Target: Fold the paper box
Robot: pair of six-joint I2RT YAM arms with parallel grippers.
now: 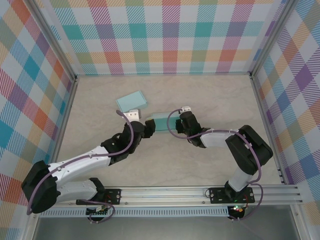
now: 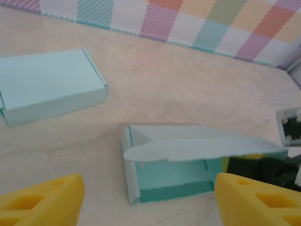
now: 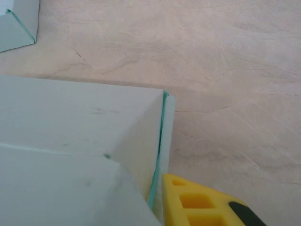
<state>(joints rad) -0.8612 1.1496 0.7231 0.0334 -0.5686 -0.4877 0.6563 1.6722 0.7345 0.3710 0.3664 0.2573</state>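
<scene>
**Top external and both wrists: half-folded box between the two grippers**

Top external: the paper box [image 1: 161, 121] lies mid-table [image 1: 215, 95], between the two arms' ends. The left gripper [image 1: 148, 126] is at its left end and the right gripper [image 1: 176, 123] at its right end. A second box [image 1: 132, 102], closed, sits just beyond it to the far left.

Left wrist: the left gripper [image 2: 149, 190] has its yellow fingers [image 2: 42, 200] spread wide, clamped on nothing, on the near side of the paper box [image 2: 171, 176]. The box is open towards the camera, and its lid flap [image 2: 202, 146] curves loosely over the hollow. The right gripper [image 2: 263, 169] shows as a dark shape at the box's right end. The second box [image 2: 49, 84] lies far left, apart.

Right wrist: one yellow finger [image 3: 197, 205] lies against the right edge of the paper box [image 3: 70, 141]. I cannot tell whether this gripper is clamped. A corner of the second box [image 3: 14, 23] shows far left.
</scene>
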